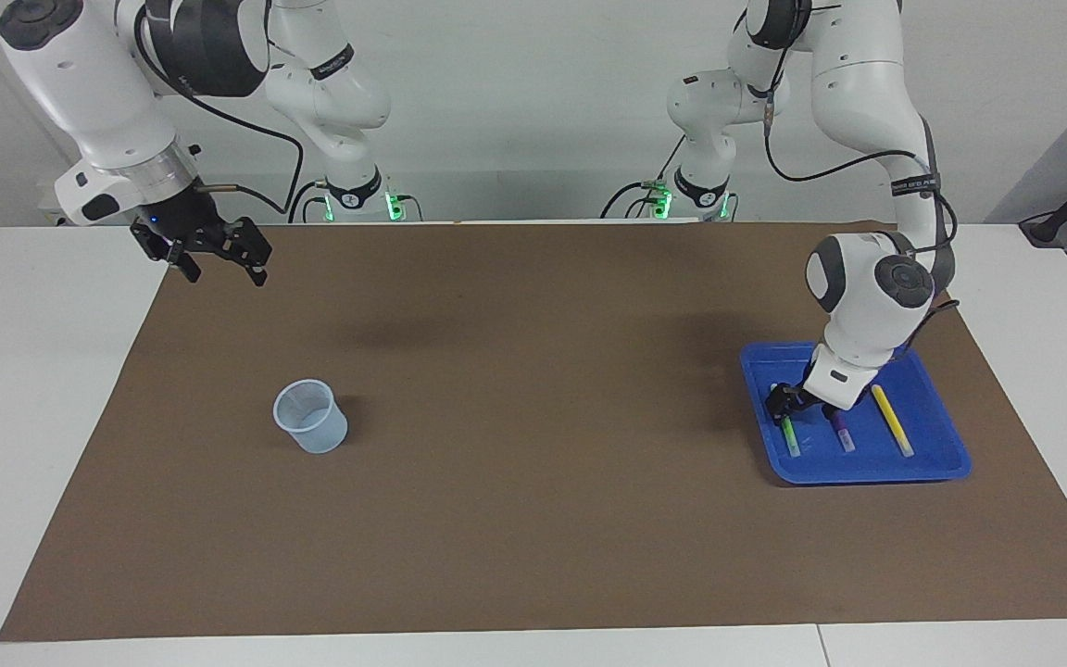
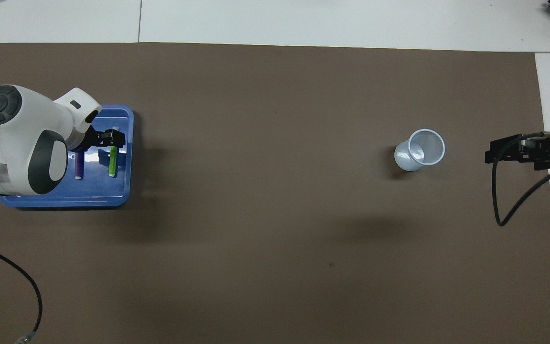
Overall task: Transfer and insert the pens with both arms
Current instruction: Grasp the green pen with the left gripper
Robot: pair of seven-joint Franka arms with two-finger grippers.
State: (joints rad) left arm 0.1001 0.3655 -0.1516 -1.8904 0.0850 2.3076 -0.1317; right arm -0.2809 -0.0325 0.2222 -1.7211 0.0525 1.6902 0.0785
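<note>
- At the left arm's end of the table: blue tray [image 1: 946, 463] on the brown mat [image 1: 533, 519], holding green pen [image 1: 790, 436], purple pen [image 1: 841, 434] and yellow pen [image 1: 892, 419], lying side by side.
- Down in the tray: left gripper [image 1: 782, 400], low at the green pen's end nearer the robots; fingers either side of it, still wide apart; whether starting to close, impossible to tell.
- Hidden by the left gripper and wrist: the robot-side ends of the green and purple pens; from overhead, the yellow pen entirely covered by the arm.
- Over the mat's edge at the right arm's end: right gripper [image 1: 217, 264], waiting in the air, fingers apart, empty.
- Between the two: pale cup [image 1: 310, 416], upright, well apart from the tray.
</note>
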